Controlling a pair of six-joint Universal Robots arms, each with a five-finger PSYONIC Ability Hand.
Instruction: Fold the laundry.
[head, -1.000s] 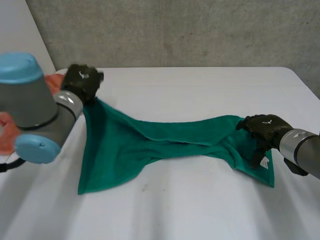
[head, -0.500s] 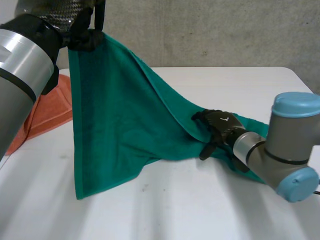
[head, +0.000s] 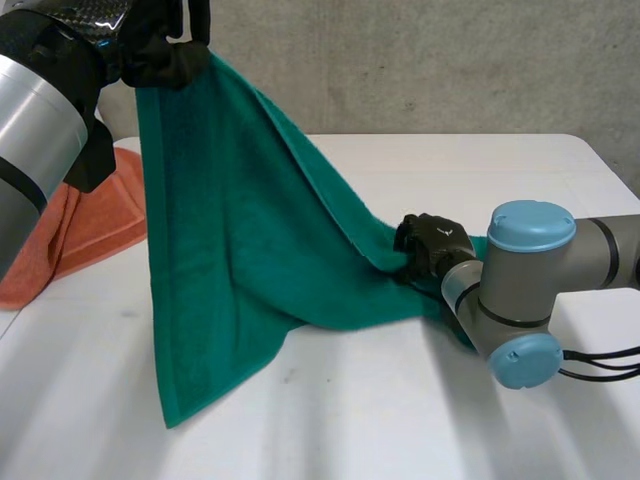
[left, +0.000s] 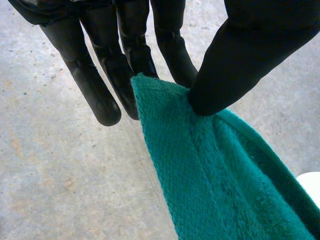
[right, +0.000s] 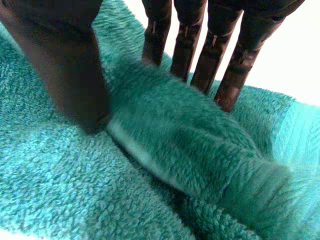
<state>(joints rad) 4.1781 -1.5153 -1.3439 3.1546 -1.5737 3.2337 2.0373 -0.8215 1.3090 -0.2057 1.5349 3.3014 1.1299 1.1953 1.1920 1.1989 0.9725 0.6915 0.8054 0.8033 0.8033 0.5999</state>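
Tightened since earlier, right hand (head: 430, 242) fingers (right: 185, 45) are clamped on a fold of the one green towel (head: 240, 230), centre right on the worktop (head: 400, 420); its corner is pinched upper left by left hand (head: 165, 55) fingers (left: 100, 95).

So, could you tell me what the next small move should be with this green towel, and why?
Probably raise the right hand outward, away from the left hand: the left pinches a corner of the green towel high up, while the right grips a bunched ridge down by the table.
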